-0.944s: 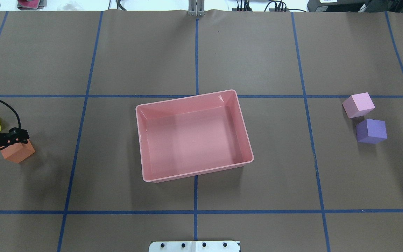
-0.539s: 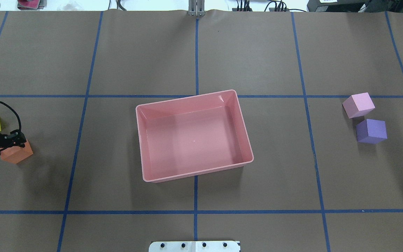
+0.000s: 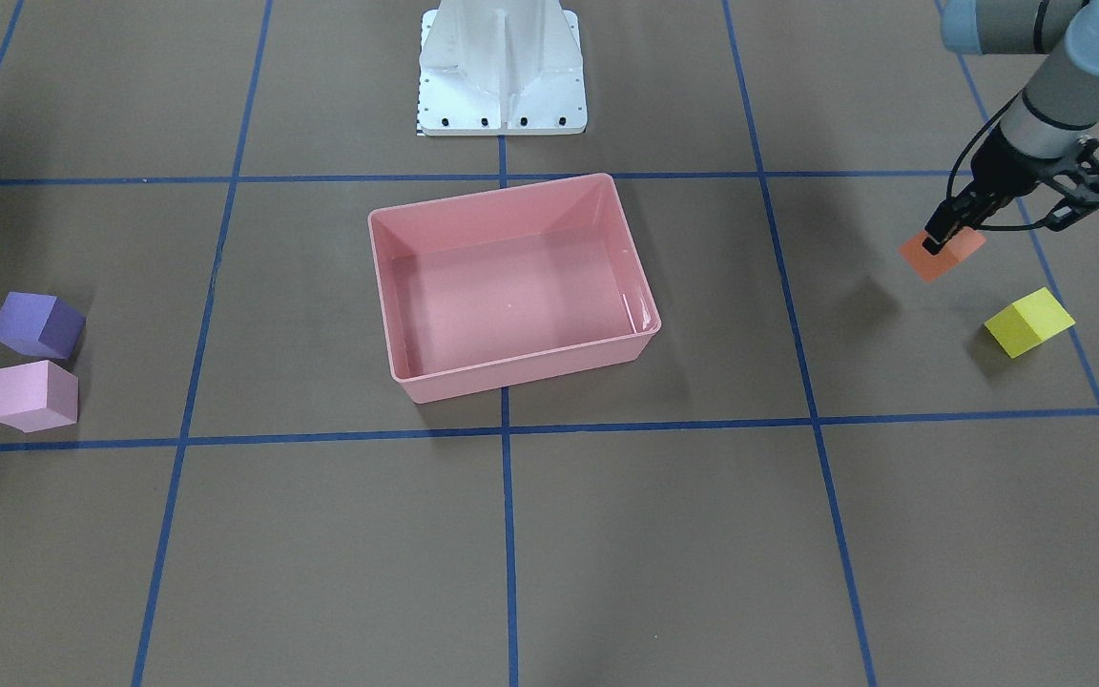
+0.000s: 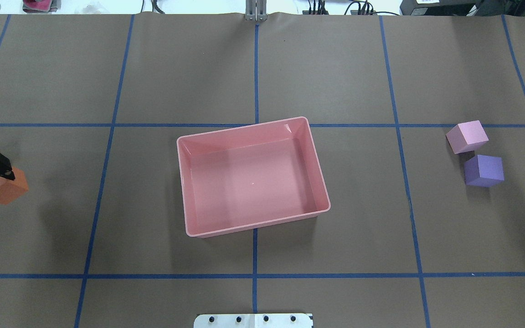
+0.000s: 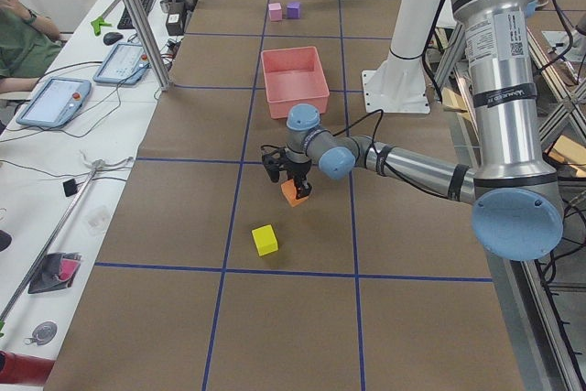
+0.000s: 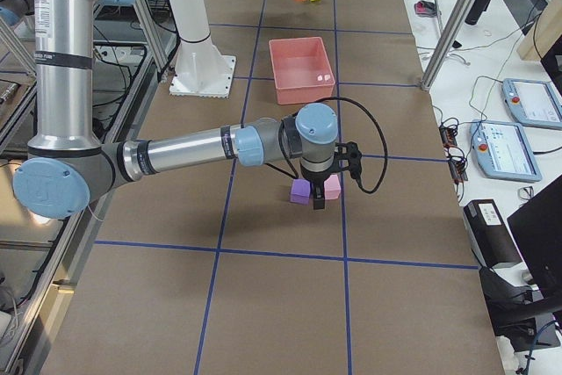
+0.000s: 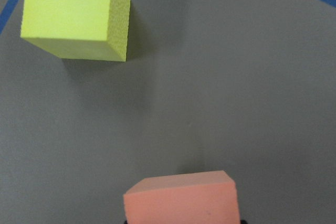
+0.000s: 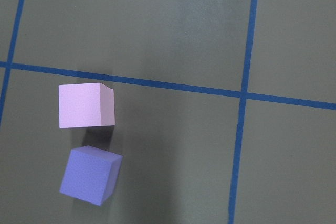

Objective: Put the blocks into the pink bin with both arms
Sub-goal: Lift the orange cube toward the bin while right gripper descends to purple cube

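The pink bin [image 4: 253,182] sits mid-table, nothing in it; it also shows in the front view [image 3: 511,296]. My left gripper [image 3: 939,243] is shut on the orange block [image 3: 948,260] and holds it above the table, near the left edge in the overhead view [image 4: 7,191]. The yellow block [image 3: 1029,322] lies on the table just beyond it. The light pink block [image 4: 467,136] and purple block [image 4: 484,170] lie side by side at the right. My right gripper [image 6: 318,192] hangs over these two; it is open.
The white base pedestal [image 3: 502,67] stands on the near side of the bin. Blue tape lines cross the brown table cover. A side bench with tablets [image 5: 50,103] and a seated operator [image 5: 23,38] runs along the far table edge.
My left gripper has risen with the orange block in it and drifted towards the table's left edge. The other blocks and the bin have not moved.
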Motion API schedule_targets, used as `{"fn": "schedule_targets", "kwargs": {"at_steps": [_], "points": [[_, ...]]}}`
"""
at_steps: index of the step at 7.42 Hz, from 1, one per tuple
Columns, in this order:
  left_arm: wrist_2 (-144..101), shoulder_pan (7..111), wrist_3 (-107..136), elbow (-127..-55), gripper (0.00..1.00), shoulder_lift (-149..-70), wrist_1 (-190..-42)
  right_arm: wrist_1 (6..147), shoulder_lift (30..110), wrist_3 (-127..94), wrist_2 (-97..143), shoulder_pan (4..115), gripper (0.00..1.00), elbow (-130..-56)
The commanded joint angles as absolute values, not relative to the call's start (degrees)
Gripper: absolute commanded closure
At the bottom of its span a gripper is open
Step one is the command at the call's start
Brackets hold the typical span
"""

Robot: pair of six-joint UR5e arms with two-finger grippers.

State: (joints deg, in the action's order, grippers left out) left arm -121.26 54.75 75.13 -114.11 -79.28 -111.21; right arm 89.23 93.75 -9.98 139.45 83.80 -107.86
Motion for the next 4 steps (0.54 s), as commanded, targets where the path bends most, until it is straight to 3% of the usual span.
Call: {"fn": "schedule_targets", "kwargs": {"at_steps": [1,4], "points": [[-122.87,57.13,74.70,-121.51,1.00,-86.96,-95.81,83.28,93.69,-22.69,138.53,77.38,0.00,-109.25],[-122.78,56.61,88.79,-127.44,1.00,-104.52,-81.07,70.44,94.48,-37.22,131.94,67.09,0.00,-105.57]]}}
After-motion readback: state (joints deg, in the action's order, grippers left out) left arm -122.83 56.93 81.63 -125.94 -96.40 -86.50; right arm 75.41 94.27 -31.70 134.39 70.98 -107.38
